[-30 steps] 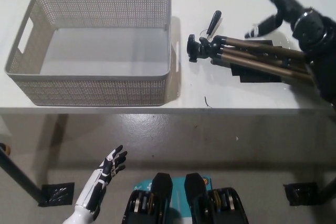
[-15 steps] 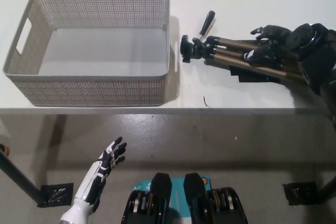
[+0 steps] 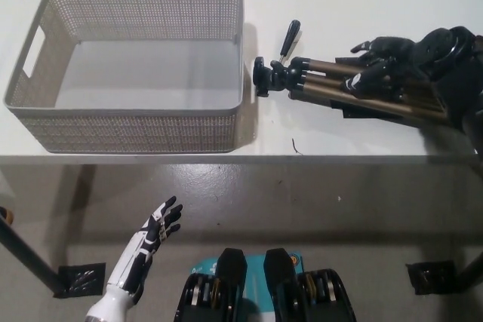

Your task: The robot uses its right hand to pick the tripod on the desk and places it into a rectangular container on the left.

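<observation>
A folded tripod with bronze legs and a black head lies on the white desk, its head pointing left toward the basket and its black handle sticking up and back. My black right hand is open over the legs near their middle. A grey perforated rectangular container stands empty on the desk's left, its right wall just short of the tripod head. My white left hand hangs open below the desk's front edge at the lower left.
The desk's front edge runs across the middle of the picture, with grey floor below. A small dark scrap lies on the desk near that edge. Black desk feet stand on the floor.
My right hand came down from above the tripod onto its legs. The tripod has slid a little leftward, its head now close to the container's right wall.
</observation>
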